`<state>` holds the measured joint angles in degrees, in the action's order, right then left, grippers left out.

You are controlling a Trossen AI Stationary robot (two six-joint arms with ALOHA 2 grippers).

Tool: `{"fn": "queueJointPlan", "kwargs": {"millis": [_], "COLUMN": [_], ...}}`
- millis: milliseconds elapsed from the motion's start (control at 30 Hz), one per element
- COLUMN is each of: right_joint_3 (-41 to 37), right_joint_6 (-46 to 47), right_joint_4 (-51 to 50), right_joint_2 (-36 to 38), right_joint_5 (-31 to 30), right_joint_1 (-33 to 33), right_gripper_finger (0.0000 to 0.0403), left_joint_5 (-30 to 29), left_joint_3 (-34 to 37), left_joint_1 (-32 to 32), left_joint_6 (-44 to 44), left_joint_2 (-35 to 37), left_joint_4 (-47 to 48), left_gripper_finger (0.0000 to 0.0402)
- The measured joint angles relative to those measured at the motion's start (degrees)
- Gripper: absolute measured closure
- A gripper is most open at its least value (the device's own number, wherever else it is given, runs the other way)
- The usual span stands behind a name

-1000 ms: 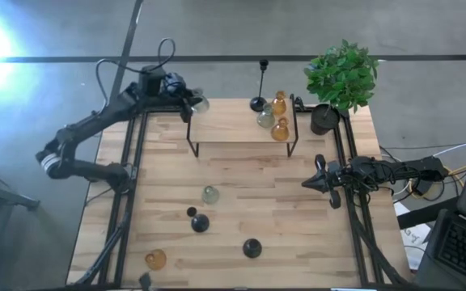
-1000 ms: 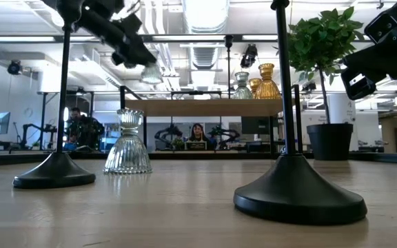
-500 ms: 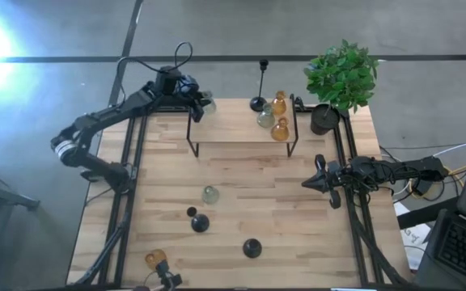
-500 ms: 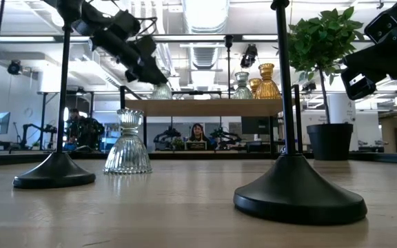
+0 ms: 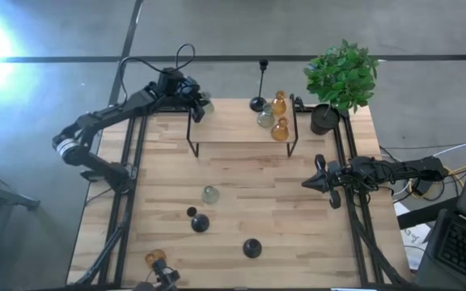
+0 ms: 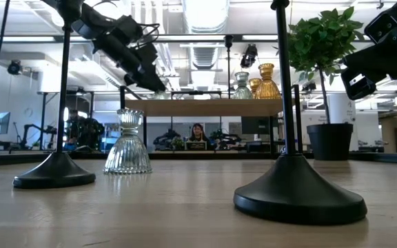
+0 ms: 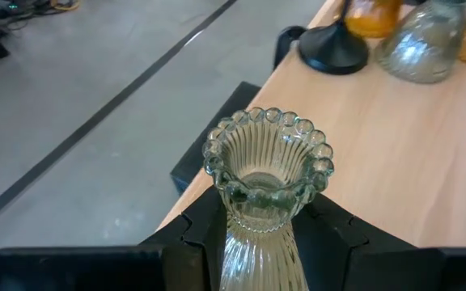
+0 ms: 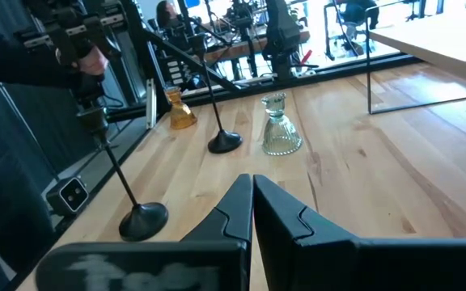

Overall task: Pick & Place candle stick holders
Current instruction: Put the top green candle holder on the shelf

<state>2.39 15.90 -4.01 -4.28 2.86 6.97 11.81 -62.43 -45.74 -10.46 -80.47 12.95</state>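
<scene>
1. Jaws of the left gripper (image 7: pixel 257 234) are clamped on a clear ribbed candle stick holder (image 7: pixel 267 174) (over the wooden shelf's (image 5: pixel 233 121) left end).
2. Further holders (image 5: pixel 275 117) are seen on the shelf's right end.
3. Jaws of the right gripper (image 8: pixel 253 202) are pressed together, near the table's (image 5: pixel 241 174) right edge.

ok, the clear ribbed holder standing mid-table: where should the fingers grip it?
Probably the narrow waist of the clear ribbed holder, coming from above with a finger on each side. It stands upright; the flared skirt and beaded rim bracket the neck, so it shouldn't slip.
</scene>
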Motion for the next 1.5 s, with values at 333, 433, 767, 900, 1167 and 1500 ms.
{"fn": "queueJointPlan", "kwargs": {"millis": [333,433,767,900,1167,1500], "right_joint_3": [0.00,0.00,0.00,0.00,0.00,0.00], "right_joint_6": [0.00,0.00,0.00,0.00,0.00,0.00], "right_joint_4": [0.00,0.00,0.00,0.00,0.00,0.00], "right_joint_2": [-0.01,0.01,0.01,0.01,0.01,0.01], "right_joint_5": [-0.01,0.00,0.01,-0.01,-0.01,-0.01], "right_joint_1": [0.00,0.00,-0.01,-0.01,-0.01,-0.01], "right_gripper_finger": [0.0394,0.0394,0.0394,0.0394,0.0394,0.0394], "left_joint_5": [-0.54,-0.52,-0.39,-0.41,-0.43,-1.66], "left_joint_3": [0.82,0.94,1.77,1.81,1.85,2.02], "left_joint_1": [-0.33,-0.32,-0.32,-0.32,-0.34,-0.34], "left_joint_6": [0.02,-0.02,-0.33,-0.31,-0.26,0.02], "left_joint_2": [0.48,0.48,0.55,0.53,0.46,0.26], "left_joint_4": [0.54,0.53,0.29,0.14,0.11,0.67], "left_gripper_finger": [0.0280,0.0280,0.0280,0.0280,0.0276,0.0207]}}
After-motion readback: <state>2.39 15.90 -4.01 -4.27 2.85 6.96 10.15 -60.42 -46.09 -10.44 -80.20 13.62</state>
